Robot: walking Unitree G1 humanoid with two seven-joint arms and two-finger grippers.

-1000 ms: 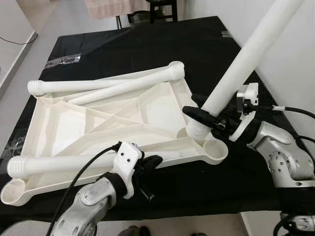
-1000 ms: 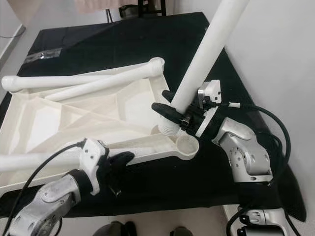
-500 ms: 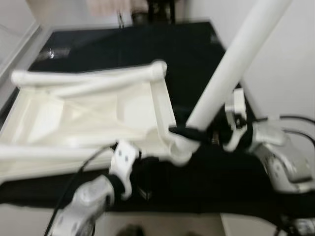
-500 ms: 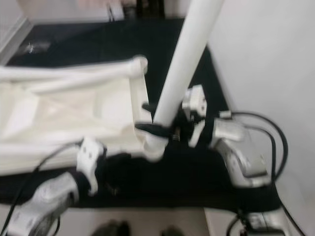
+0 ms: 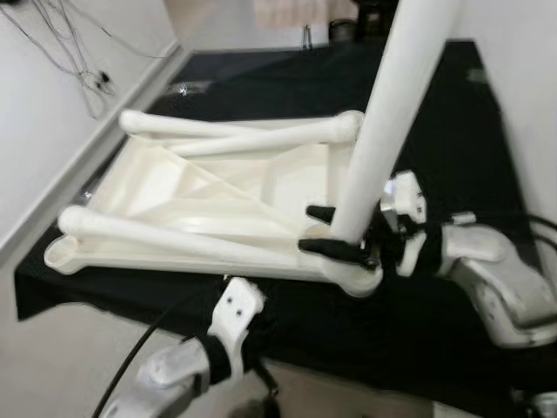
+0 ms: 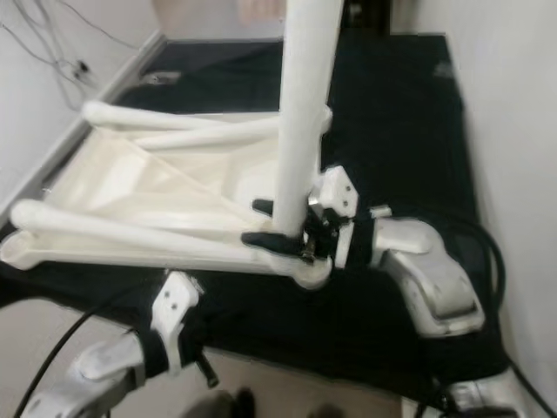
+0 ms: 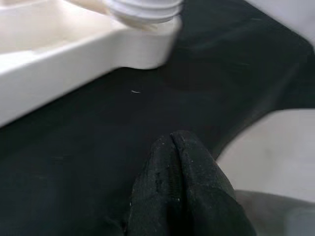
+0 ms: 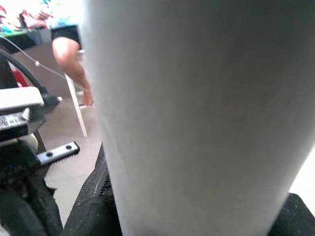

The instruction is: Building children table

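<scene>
- Black cloth is spread over the low platform, with a pale wall on each side and loose cables seen along the left one.
- On the cloth, the upturned cream plastic children's tabletop is laid flat, ribbed underside up.
- Three white tube legs are lying across it.
- A fourth white tube leg is held nearly upright at the near right corner socket, its lower end gripped between the right gripper's black fingers.
- The left gripper is held low over the cloth's front edge, fingers pressed together on nothing.
</scene>
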